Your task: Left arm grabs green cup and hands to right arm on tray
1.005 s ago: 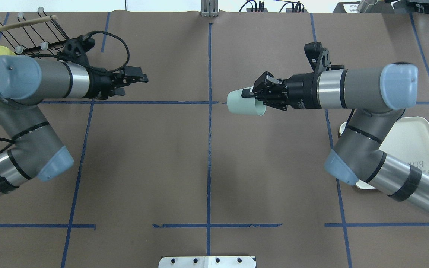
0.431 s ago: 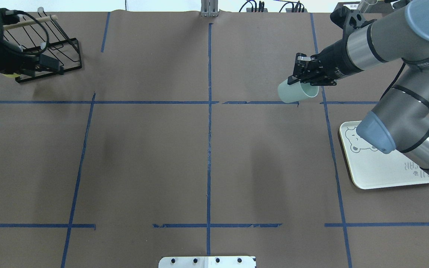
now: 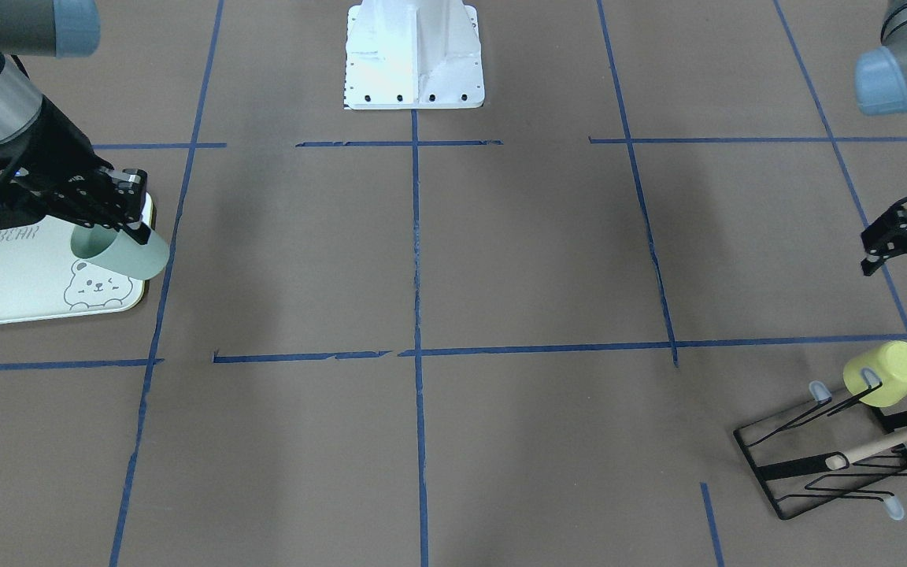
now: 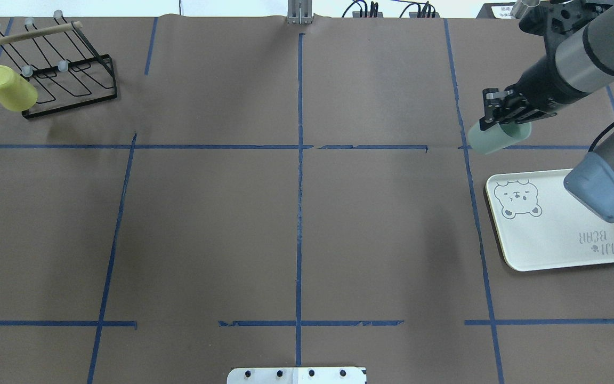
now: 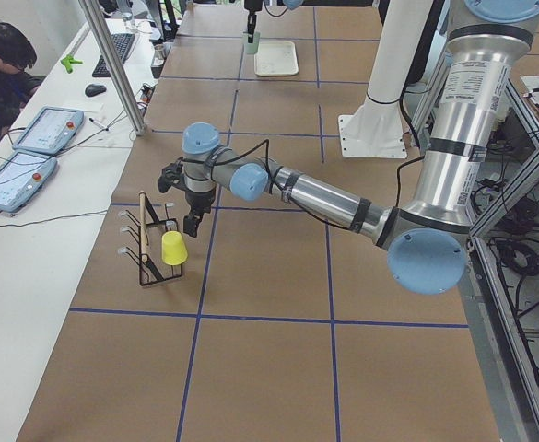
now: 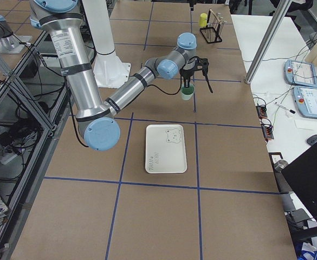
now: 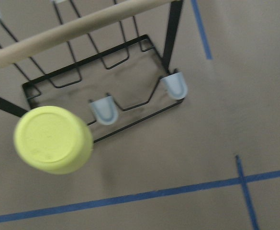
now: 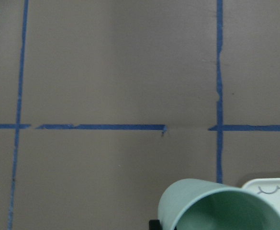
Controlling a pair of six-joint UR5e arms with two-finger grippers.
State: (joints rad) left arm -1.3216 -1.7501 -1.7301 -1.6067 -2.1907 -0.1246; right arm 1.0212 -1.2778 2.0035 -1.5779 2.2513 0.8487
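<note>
The green cup [image 4: 491, 141] is tilted, mouth toward the right, in my right gripper [image 4: 503, 118], which is shut on its rim. It hangs in the air just beyond the tray's [image 4: 552, 240] far corner by the bear drawing. In the front-facing view the cup [image 3: 124, 257] overlaps the tray's [image 3: 12, 276] corner under the right gripper [image 3: 119, 214]. The right wrist view shows the cup's mouth [image 8: 216, 206] and a tray corner. My left gripper [image 3: 906, 268] is open and empty near the rack, and is almost out of the overhead view.
A black wire rack [image 4: 67, 80] with a wooden rod stands at the far left. A yellow-green cup [image 4: 9, 88] hangs on it and also shows in the left wrist view [image 7: 53, 139]. The robot's white base [image 3: 412, 55] is at the table's near middle.
My right arm carried the green cup rightward from the centre to near the tray. My left arm withdrew to the left, out of the overhead view, uncovering the yellow-green cup.
</note>
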